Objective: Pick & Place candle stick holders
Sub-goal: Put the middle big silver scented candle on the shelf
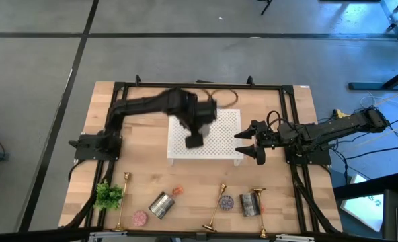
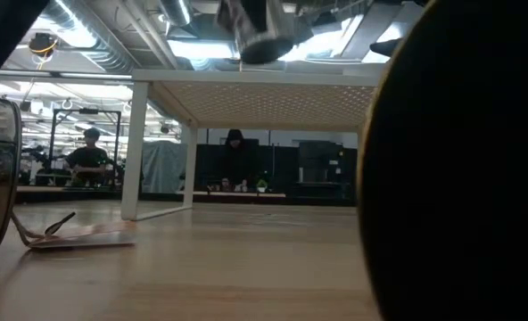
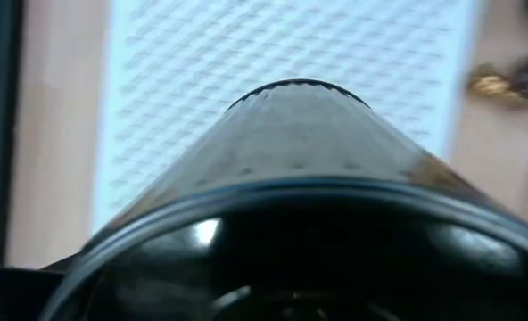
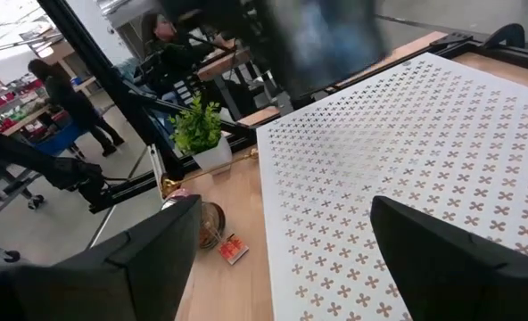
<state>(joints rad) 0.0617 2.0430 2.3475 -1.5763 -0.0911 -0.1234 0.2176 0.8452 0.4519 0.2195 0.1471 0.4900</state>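
Holders of gold metal lie along the near edge of the table (image 1: 300,107), all well apart from both sets of jaws. Three can be counted in the high view: a left holder (image 1: 122,202) beside the plant (image 1: 108,195), a middle holder (image 1: 216,207) lying tilted, and a right holder (image 1: 259,202) just beside a tin (image 1: 247,204). They are judged to be stiff, fairly light and top-heavy when upright, with a polished stem that could slip between the jaws. A hold low on the stem, just above the flared base, is judged safest; the base and top cup are too wide and rounded to be gripped well.

The right gripper (image 1: 251,143) hangs at the right edge of the white perforated stand (image 1: 219,124), its jaws spread wide and holding nothing, as is plain in the right wrist view. The left gripper (image 1: 193,140) hovers over the middle of the stand; its jaws are spread wide, though they are hidden in the left wrist view.

A second tin (image 1: 161,205) and a pink candle (image 1: 140,218) lie between the left and middle holders.

No brand, label or readable writing can be made out anywhere. People are seen in the room beyond the table.
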